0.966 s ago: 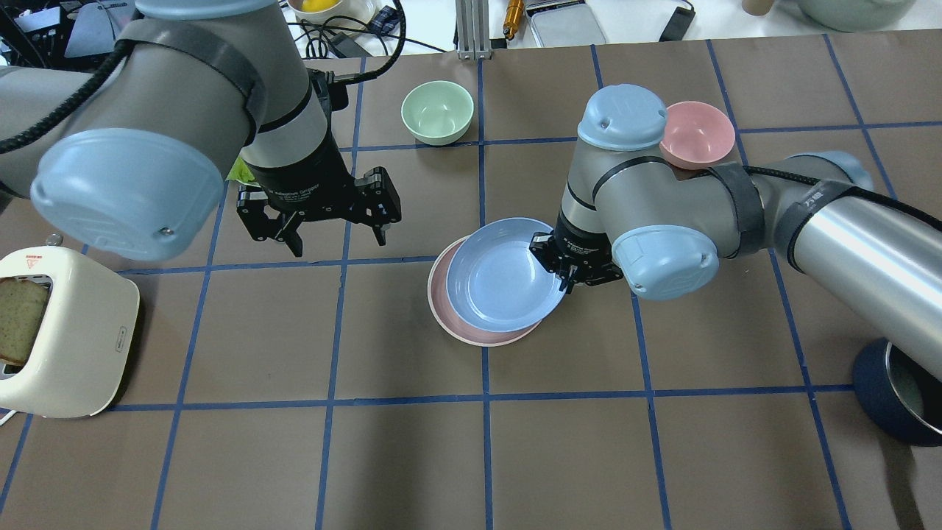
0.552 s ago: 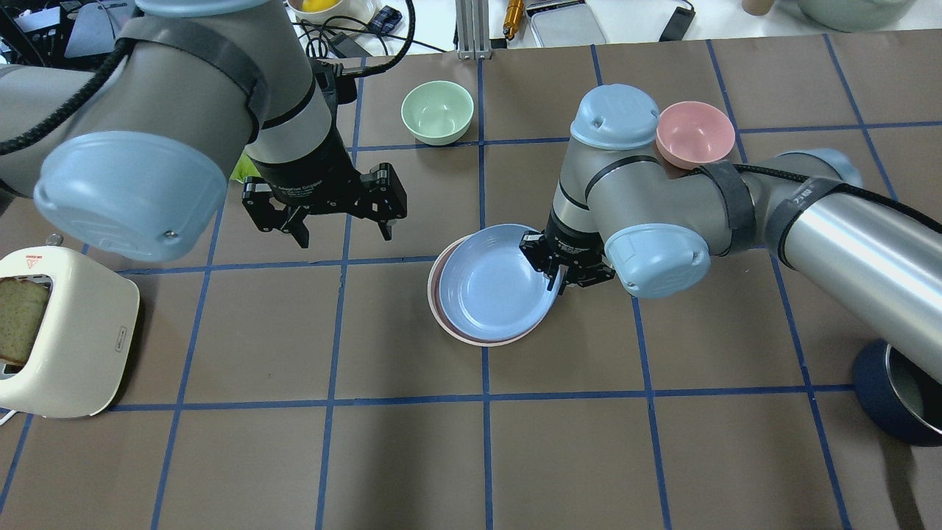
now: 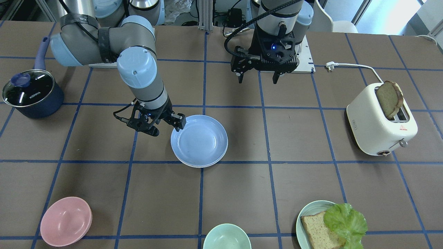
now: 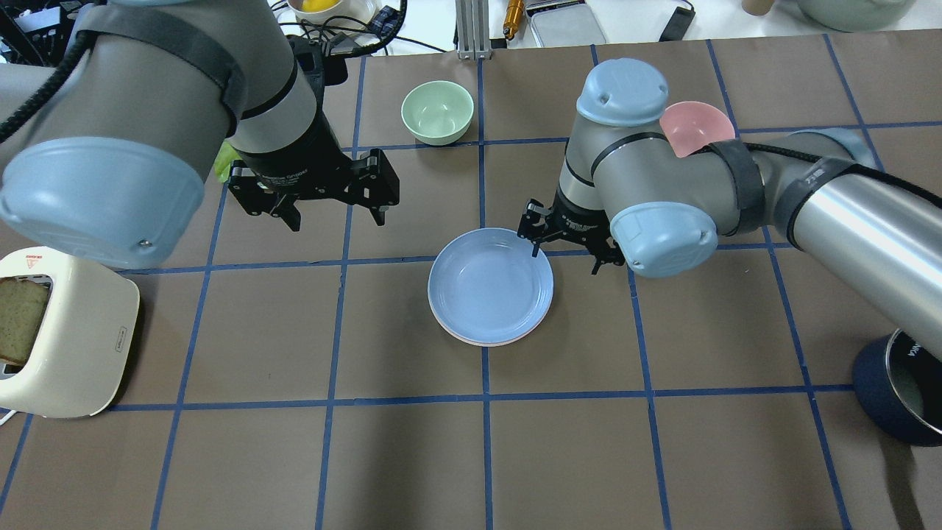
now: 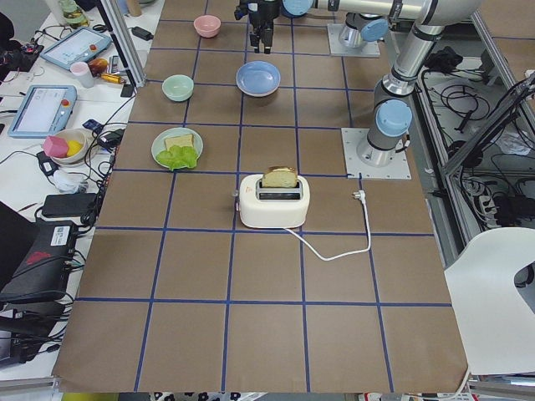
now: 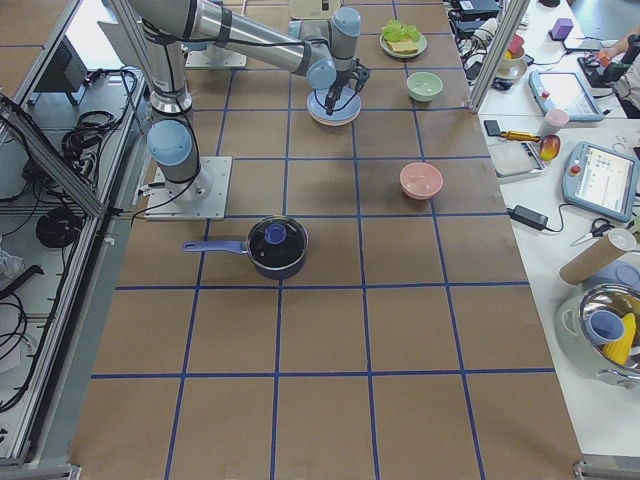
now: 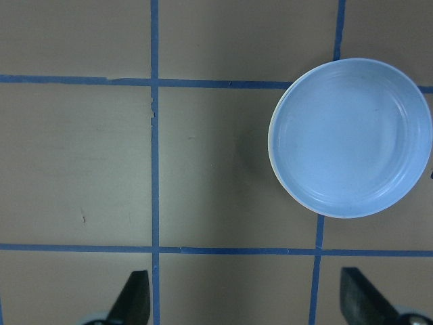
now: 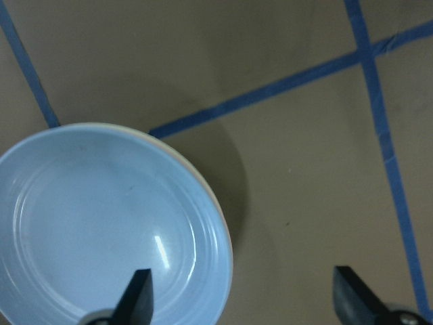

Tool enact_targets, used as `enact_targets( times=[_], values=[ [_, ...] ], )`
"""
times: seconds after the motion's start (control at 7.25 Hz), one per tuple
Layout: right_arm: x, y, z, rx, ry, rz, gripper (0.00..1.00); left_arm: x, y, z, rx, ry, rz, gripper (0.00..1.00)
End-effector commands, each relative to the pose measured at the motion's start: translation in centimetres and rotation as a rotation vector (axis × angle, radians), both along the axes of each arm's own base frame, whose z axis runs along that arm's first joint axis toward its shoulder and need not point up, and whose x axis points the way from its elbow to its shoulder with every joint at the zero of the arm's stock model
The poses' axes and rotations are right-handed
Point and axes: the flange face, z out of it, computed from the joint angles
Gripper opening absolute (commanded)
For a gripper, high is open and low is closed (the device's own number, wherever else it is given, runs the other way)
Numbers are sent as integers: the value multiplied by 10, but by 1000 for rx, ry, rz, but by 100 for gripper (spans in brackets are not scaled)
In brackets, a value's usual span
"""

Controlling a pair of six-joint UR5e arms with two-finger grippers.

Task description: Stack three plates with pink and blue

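Our left pincer (image 4: pixel 337 213) hangs empty with its fingers wide apart, on the side of the bench's left edge. We judge this leaves the stack free. The blue plate (image 4: pixel 489 285) lies on top near the bench's middle, well off every edge. It nests so squarely that only a sliver of the pink plate (image 4: pixel 494 344) shows beneath. Whether a cream plate lies under them we cannot tell. Our right pincer (image 4: pixel 567 256), fingers apart and holding nothing, hovers just beside the blue rim.
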Motion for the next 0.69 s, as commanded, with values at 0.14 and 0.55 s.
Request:
enact_targets(
  times=[0.14, 0.55],
  values=[
    [-47, -38, 91, -74, 42, 241, 100, 9, 0, 8, -32, -10, -91, 100],
    [-88, 11, 179, -150, 39, 320, 100, 28, -8, 8, -32, -7, -53, 100]
  ],
)
